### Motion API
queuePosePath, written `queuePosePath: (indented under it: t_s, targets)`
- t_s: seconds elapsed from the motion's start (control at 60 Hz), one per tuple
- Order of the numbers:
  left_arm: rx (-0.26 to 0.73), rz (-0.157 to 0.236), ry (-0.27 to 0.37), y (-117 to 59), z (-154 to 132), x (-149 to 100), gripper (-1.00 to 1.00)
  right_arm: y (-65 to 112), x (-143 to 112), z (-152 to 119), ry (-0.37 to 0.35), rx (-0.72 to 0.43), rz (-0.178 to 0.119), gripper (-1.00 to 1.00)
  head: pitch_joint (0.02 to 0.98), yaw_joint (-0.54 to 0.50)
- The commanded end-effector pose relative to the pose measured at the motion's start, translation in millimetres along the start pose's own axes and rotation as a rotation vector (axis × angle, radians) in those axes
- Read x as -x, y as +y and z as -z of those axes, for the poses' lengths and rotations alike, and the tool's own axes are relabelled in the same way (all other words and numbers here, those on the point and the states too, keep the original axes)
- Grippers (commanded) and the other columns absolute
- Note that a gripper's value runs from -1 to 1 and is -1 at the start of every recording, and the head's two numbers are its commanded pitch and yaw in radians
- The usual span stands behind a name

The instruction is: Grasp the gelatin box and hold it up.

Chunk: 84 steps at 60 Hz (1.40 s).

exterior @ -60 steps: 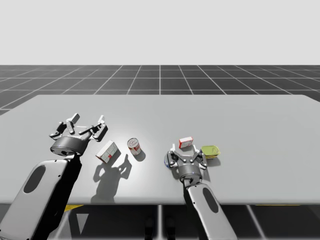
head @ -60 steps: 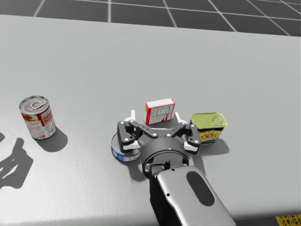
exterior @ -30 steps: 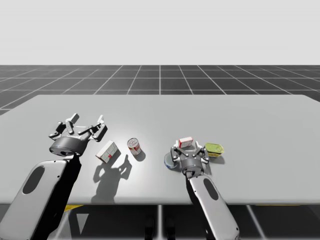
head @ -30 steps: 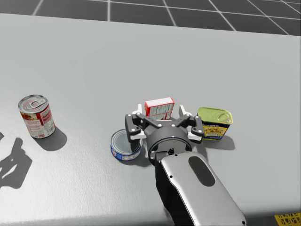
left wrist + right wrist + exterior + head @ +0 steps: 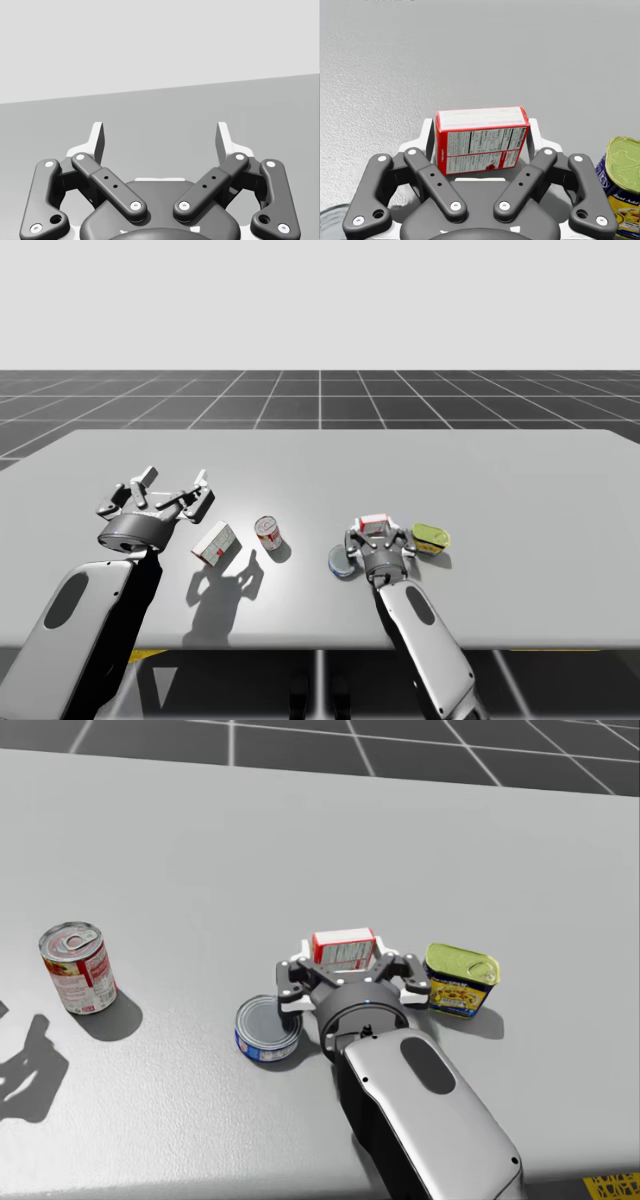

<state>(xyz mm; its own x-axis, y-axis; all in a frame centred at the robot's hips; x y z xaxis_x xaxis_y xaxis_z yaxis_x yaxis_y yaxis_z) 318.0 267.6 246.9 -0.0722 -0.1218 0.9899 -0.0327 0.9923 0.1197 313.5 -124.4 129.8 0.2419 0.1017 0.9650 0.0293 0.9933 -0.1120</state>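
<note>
The gelatin box (image 5: 342,950) is a small red and white carton standing on the table, a little right of the middle (image 5: 372,525). My right gripper (image 5: 342,960) has a finger against each of its short sides. In the right wrist view the box (image 5: 481,140) fills the gap between the fingers (image 5: 429,134), so the right gripper (image 5: 481,132) is shut on it at table level. My left gripper (image 5: 175,480) hovers open over the left of the table. It holds nothing between its fingers (image 5: 98,142).
A flat blue tin (image 5: 268,1029) lies just left of my right wrist. A blue rectangular can with a yellow lid (image 5: 460,980) stands close on its right. Further left are a red soup can (image 5: 77,968) and a second red and white box (image 5: 216,542). The grey table (image 5: 500,470) stretches back.
My right gripper has slid forward around the gelatin box and its fingers have closed in on it. The yellow-lidded can has shifted slightly right. My left arm has not moved.
</note>
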Motion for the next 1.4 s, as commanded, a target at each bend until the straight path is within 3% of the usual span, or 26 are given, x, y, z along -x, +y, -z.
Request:
queuePosePath:
  t_s: [0.017,0.033,0.05,0.283,0.75,1.0,1.267,1.4]
  targets:
    - [0.000,0.000,-0.001,0.0,0.0,-0.3,-1.00,-3.6,7.5,-0.5,0.007,-0.001,-0.031,-0.05,0.805,-0.19]
    - [0.000,0.000,-0.001,-0.1,0.0,-0.3,-1.00,-3.7,7.8,-0.8,0.006,-0.003,-0.032,0.78,0.805,-0.19]
    - [0.001,0.000,-0.001,-0.2,0.0,-0.3,-1.00,-3.9,7.8,-1.4,0.007,-0.005,-0.028,1.00,0.804,-0.19]
    - [0.003,0.003,0.000,-1.2,0.0,-0.1,-1.00,-5.5,8.3,-5.7,0.002,-0.002,-0.022,1.00,0.772,-0.18]
    - [0.006,0.007,0.001,-2.3,-0.6,0.9,-1.00,-7.1,12.9,-6.8,-0.032,0.019,-0.040,1.00,0.502,-0.17]
    - [0.006,0.010,0.001,-2.8,-1.1,1.6,-1.00,-6.1,14.2,-7.3,-0.057,0.016,-0.047,1.00,0.482,-0.18]
    - [0.004,0.010,-0.001,-2.4,-1.1,1.3,-1.00,-6.1,-11.6,-16.8,-0.126,0.002,-0.042,1.00,0.471,-0.18]
    - [0.005,0.010,-0.001,-2.3,-1.0,1.2,-1.00,-7.4,-36.9,-24.2,-0.209,0.017,-0.052,1.00,0.471,-0.18]
